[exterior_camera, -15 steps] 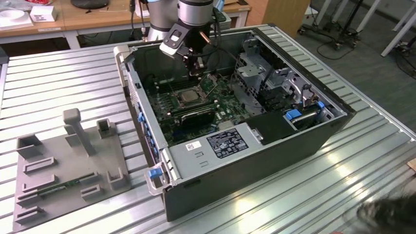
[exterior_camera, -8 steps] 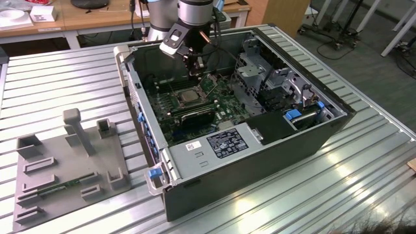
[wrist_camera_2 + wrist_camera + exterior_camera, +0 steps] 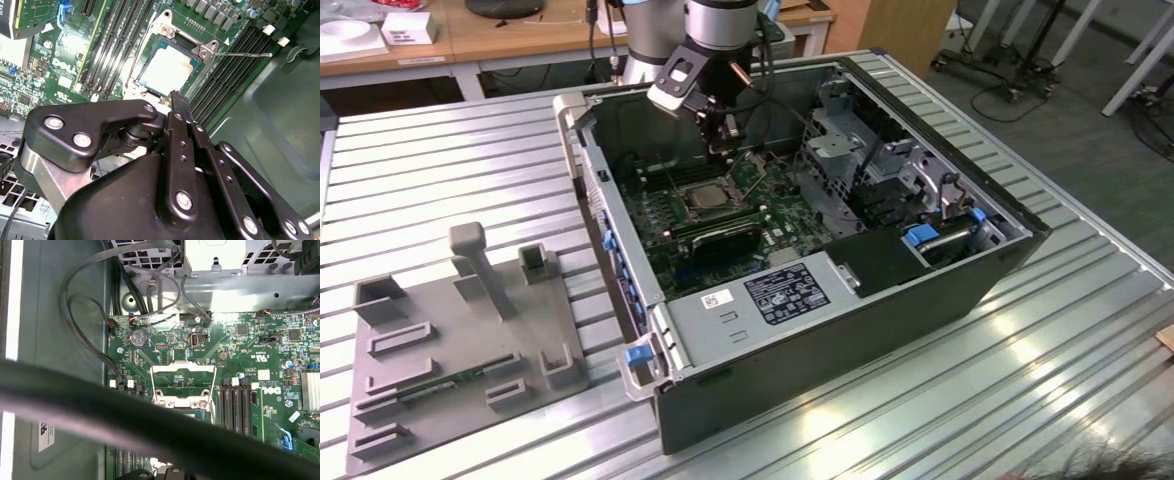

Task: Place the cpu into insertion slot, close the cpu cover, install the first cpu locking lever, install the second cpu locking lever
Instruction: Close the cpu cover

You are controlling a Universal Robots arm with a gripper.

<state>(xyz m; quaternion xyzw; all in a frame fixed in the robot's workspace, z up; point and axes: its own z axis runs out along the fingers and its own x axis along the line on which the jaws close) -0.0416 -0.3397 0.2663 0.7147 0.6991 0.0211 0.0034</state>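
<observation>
In the exterior view, an open computer case (image 3: 881, 340) lies on its side on a slatted metal table (image 3: 1067, 380), with a grey fixture plate (image 3: 447, 350) close beside it on the exterior view's left. The arm reaches down into the far part of the case. Its gripper (image 3: 724, 140) hangs over the green motherboard (image 3: 781, 215). The insertion slot (image 3: 704, 197) sits on the near side of the gripper and slightly toward the exterior view's left, so the gripper is close to the socket but not directly above it.

In the second wrist view, the gripper (image 3: 176, 97) has its jaws drawn together, and nothing shows between them. The cpu (image 3: 167, 70) lies flat inside the silver-rimmed insertion slot (image 3: 131, 75), just beyond the fingertips and in line with where they point. It looks seated, though I cannot confirm that it is fully home. A thin locking lever (image 3: 242, 54) runs from the socket's corner out over the black memory slots (image 3: 230, 75). Its long axis crosses the line of the fingers, and it appears to be unlatched.

In the first wrist view, the cpu cover (image 3: 183, 368) seems to stand hinged open, because green board shows through its cut-out centre. More memory slots (image 3: 235, 405) run beside it. A dark cable (image 3: 75, 390) blurs across the foreground and hides the near half of the socket.
</observation>
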